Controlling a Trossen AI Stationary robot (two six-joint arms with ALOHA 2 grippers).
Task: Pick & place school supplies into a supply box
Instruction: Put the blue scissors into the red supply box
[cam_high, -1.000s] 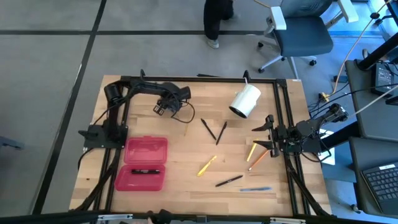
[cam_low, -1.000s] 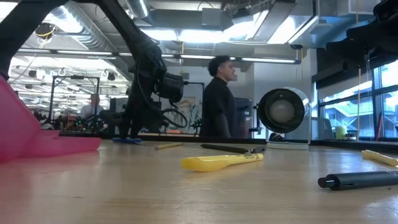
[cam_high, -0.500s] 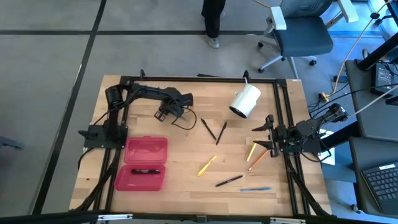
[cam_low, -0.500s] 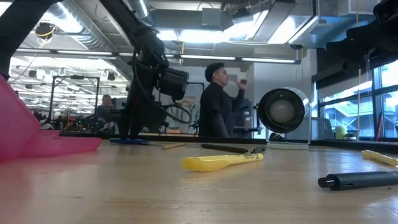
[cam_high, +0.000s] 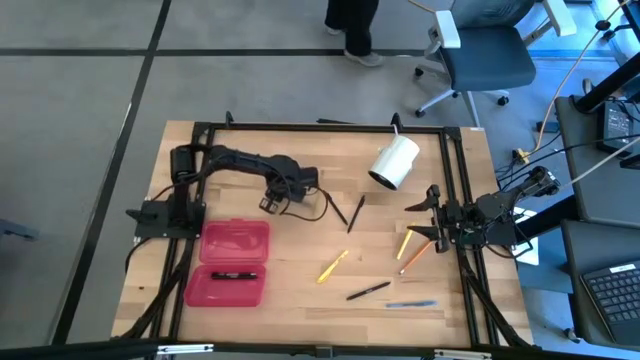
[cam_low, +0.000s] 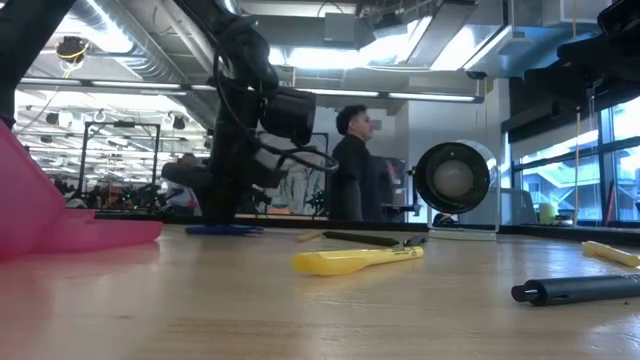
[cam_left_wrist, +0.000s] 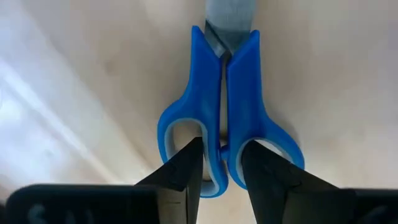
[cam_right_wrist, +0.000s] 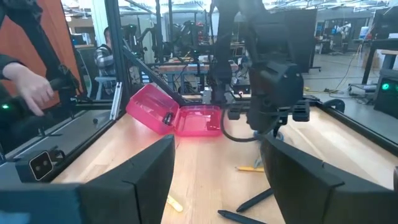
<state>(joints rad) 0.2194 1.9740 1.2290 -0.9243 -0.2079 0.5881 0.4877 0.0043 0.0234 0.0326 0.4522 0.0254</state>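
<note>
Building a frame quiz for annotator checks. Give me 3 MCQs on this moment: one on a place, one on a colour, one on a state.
1. Where is the left gripper?
A. Over the red case
B. At the scissors' handles
C. Beside the white cylinder

2. What colour are the scissors' handles?
A. Blue
B. Yellow
C. Orange

3. What state is the supply box in?
A. Shut, nothing inside
B. Open, one dark pen in a half
C. Open, scissors inside

Key: 1 B, the left wrist view shows its fingers closed in around the inner sides of the handles on the bare wood. 2 A, both loops show blue there. 3 B, the high view shows both red halves lying open, with a black pen in the near half. The right gripper waits open at the table's right edge.
</note>
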